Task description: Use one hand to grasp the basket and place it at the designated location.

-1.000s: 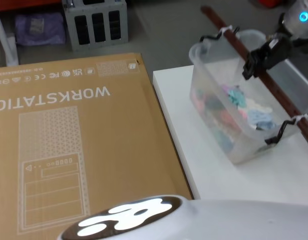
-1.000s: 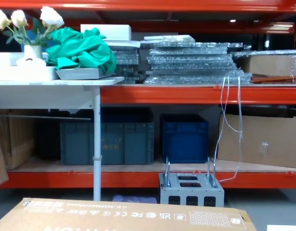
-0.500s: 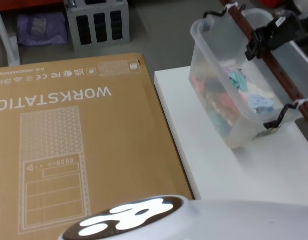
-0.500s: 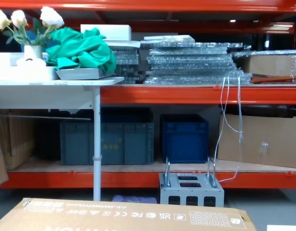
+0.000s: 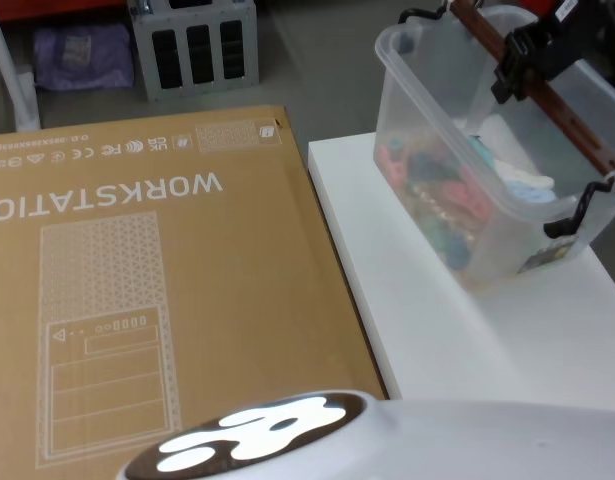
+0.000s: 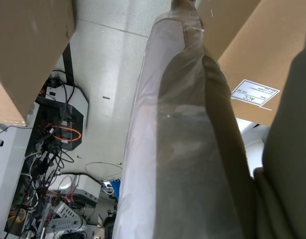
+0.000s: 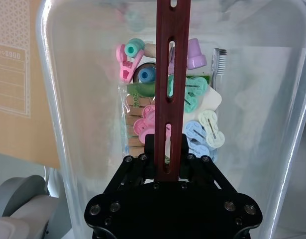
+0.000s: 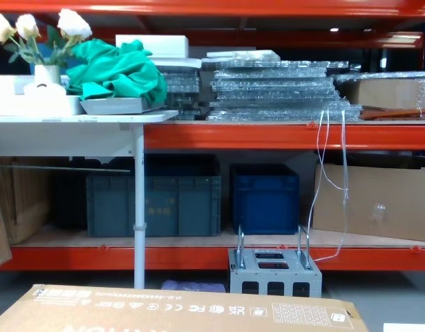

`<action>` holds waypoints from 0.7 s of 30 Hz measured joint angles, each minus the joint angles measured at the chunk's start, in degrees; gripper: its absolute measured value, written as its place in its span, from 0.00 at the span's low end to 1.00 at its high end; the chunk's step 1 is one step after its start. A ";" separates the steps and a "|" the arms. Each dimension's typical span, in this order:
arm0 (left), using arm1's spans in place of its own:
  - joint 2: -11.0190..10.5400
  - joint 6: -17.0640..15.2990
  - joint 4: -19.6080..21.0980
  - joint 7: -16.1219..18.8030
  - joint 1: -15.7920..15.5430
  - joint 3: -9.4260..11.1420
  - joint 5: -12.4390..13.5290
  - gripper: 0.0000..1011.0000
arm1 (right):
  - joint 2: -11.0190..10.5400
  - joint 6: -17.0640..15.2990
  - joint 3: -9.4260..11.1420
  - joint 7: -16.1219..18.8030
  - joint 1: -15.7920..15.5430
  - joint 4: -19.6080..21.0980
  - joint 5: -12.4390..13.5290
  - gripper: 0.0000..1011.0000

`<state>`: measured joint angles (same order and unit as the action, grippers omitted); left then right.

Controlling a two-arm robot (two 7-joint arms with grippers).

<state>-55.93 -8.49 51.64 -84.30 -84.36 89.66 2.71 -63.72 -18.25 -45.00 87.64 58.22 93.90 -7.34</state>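
Cardboard up front: the big WORKSTATION box (image 5: 157, 280) lies flat right before us on the left. Our left arm sits this one out, its wrist camera looking past cardboard at floor and cables. Beside the box is the white table (image 5: 387, 290).

Over the table's far right part is the basket (image 5: 427, 110), loaded with colourful clothes pegs (image 7: 202, 129). It looks tilted, with a shadow under its near end, so we reckon it's lifted off the tabletop. We can't rule out the low corner touching, though.

Farthest out, the right gripper (image 7: 167, 152) has its fingers clamped tight on the reddish-brown bar handle (image 7: 181, 74), roughly mid-length.

Progress-wise, the grasp is done and we'd call this the carry. What's left is setting the basket down at the designated spot and letting go. Nothing marks that spot as far as we can see, so we can't say how close we are.
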 joint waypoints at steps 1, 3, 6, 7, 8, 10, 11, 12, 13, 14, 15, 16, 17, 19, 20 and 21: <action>0.00 0.00 0.00 0.00 0.00 0.00 0.00 0.00 | 0.15 0.04 -0.13 0.36 0.34 -0.27 -0.01 0.24; 0.00 0.00 0.00 0.00 0.00 0.00 0.00 0.00 | 0.97 0.28 -0.67 1.81 1.74 -1.45 -0.20 0.24; 0.00 0.00 -0.02 0.00 0.00 0.00 0.02 0.00 | 2.28 0.76 -1.48 3.31 3.63 -3.08 -0.65 0.24; 0.00 0.00 0.00 0.00 0.00 0.00 0.00 0.00 | 2.55 0.89 -1.67 3.55 3.98 -3.37 -0.80 0.24; 0.00 0.00 0.01 0.00 0.00 0.00 0.00 0.00 | 3.01 1.14 -2.00 3.91 4.54 -3.87 -1.00 0.24; 0.00 0.00 0.01 0.00 0.00 0.00 0.00 0.00 | 3.56 1.57 -2.34 4.20 5.16 -4.52 -1.24 0.24; 0.00 0.00 0.00 0.00 0.00 0.00 0.00 0.00 | 4.12 2.04 -2.67 4.40 5.65 -5.11 -1.30 0.24; 0.00 0.00 -0.01 0.00 0.00 0.00 0.01 0.00 | 4.57 2.41 -2.88 4.50 5.95 -5.54 -1.35 0.24; 0.00 0.00 0.02 0.00 0.00 0.00 0.00 0.00 | 5.65 3.50 -3.33 4.75 6.66 -6.53 -1.42 0.24; 0.00 0.00 0.01 0.00 0.00 0.00 0.00 0.00 | 6.39 4.21 -3.58 4.90 7.10 -7.20 -1.56 0.24; 0.00 0.00 0.01 0.00 0.00 0.00 0.00 0.00 | 7.32 4.97 -3.90 5.04 7.62 -8.01 -1.64 0.24; 0.00 0.00 0.03 0.00 0.00 0.00 -0.01 0.00 | 8.21 5.67 -4.19 5.17 8.09 -8.68 -1.75 0.24; 0.00 0.00 0.03 0.00 0.00 0.00 -0.01 0.00 | 8.99 6.36 -4.46 5.26 8.53 -9.38 -1.73 0.24; -0.01 0.00 -0.01 0.00 0.00 0.00 0.00 0.00 | 11.36 8.34 -5.28 5.49 9.79 -11.53 -1.83 0.24; 0.00 0.00 0.02 0.00 0.00 0.00 -0.01 0.00 | 12.73 9.60 -5.77 5.57 10.53 -12.77 -1.87 0.24; 0.00 0.00 0.01 0.00 0.00 0.00 -0.01 0.00 | 13.23 10.09 -5.96 5.60 10.82 -13.30 -1.88 0.24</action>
<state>-55.93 -8.49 51.66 -84.30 -84.36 89.66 2.69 -50.49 -8.16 -50.96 93.24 69.04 80.60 -9.22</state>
